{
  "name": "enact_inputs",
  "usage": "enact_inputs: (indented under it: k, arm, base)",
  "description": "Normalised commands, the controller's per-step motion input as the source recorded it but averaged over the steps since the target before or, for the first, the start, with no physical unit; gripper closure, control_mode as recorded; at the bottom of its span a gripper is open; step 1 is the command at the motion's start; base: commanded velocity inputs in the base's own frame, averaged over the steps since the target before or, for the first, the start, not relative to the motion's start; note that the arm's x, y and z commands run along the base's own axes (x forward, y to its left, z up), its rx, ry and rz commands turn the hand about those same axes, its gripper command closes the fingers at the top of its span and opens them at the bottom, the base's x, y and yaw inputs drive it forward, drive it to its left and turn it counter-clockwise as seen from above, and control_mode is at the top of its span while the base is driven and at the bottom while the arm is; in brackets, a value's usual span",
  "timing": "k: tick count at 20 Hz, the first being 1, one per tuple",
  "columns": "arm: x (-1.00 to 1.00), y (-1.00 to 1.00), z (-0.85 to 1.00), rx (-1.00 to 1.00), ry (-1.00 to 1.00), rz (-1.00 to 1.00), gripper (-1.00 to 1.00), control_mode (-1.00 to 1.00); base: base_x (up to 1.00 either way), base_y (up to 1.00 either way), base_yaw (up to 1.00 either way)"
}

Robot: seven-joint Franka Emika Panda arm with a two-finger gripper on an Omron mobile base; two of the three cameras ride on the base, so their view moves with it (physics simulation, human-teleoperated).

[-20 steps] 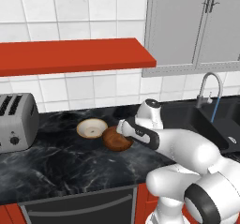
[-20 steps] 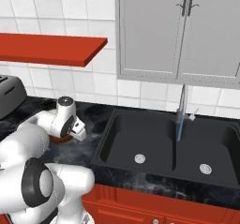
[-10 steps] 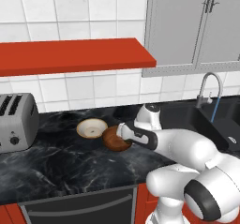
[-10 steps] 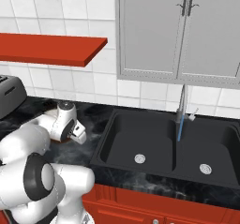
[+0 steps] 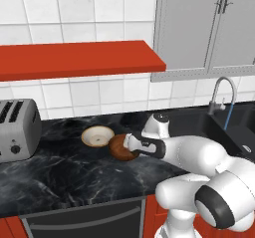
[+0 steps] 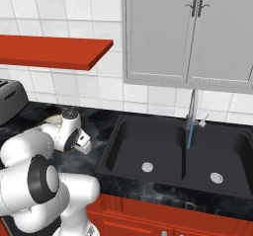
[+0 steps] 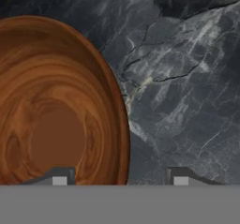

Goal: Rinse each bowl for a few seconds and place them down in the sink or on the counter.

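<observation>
The reddish-brown bowl (image 5: 119,148) sits on the black counter (image 5: 60,177), touching the right side of the cream-white bowl (image 5: 97,136). My gripper (image 5: 128,144) is down at the brown bowl's right rim. In the hand view the wood-grained bowl (image 7: 56,110) takes up the left side and my gripper (image 7: 119,178) straddles its rim: one fingertip (image 7: 60,176) is inside the bowl, the other is over the marble counter (image 7: 187,78). The jaws are open, with a gap to the rim on each side. The sink (image 6: 148,146) lies off to the right.
A silver toaster (image 5: 17,130) stands at the counter's left end. The gooseneck faucet (image 5: 223,100) rises behind the sink, with a blue stream under its spout (image 6: 189,137). Red shelves (image 5: 79,58) hang over the counter.
The hand has dropped lower onto the brown bowl's rim, and the jaws have narrowed from their widest. Both bowls stay where they were.
</observation>
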Motion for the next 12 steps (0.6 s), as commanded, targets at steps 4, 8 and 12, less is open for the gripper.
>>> enact_inputs:
  k: [4,8,12]
  arm:
    - [0.00,0.00,-0.09,0.00,0.00,0.00,1.00,-1.00]
    - [0.00,0.00,-0.05,0.00,0.00,0.00,1.00,-1.00]
    - [-0.04,-0.01,0.00,0.00,0.00,-0.04,1.00,-1.00]
  base:
    - [0.00,0.00,0.00]
    - [0.00,0.00,0.00]
    - [0.00,0.00,0.00]
